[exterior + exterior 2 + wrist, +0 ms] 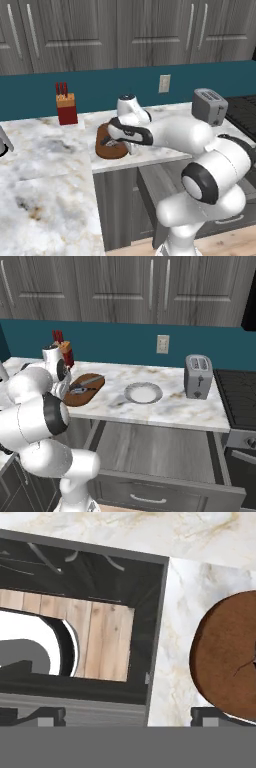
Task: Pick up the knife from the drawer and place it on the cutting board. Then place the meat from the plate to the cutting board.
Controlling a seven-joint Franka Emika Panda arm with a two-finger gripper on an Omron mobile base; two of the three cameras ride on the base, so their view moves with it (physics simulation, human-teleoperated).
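Observation:
The brown cutting board (86, 391) lies on the marble counter left of the plate, and it also shows as cutting board (107, 149) and cutting board (227, 657). The knife (90, 382) rests on it, blade toward the wall. My gripper (119, 145) hovers over the counter's front edge, also seen as gripper (74, 389) and gripper (130, 717), jaws wide open and holding nothing. The round pale plate (143, 393) is bare. The meat is hidden. Under the counter the drawer (150, 451) stands pulled out, also seen as drawer (152, 182).
A red and tan knife block (65, 104) stands by the wall left of the board. A grey toaster (198, 376) sits at the counter's right end, beside a dark stove top (240, 396). The counter (40, 165) wraps round to the left.

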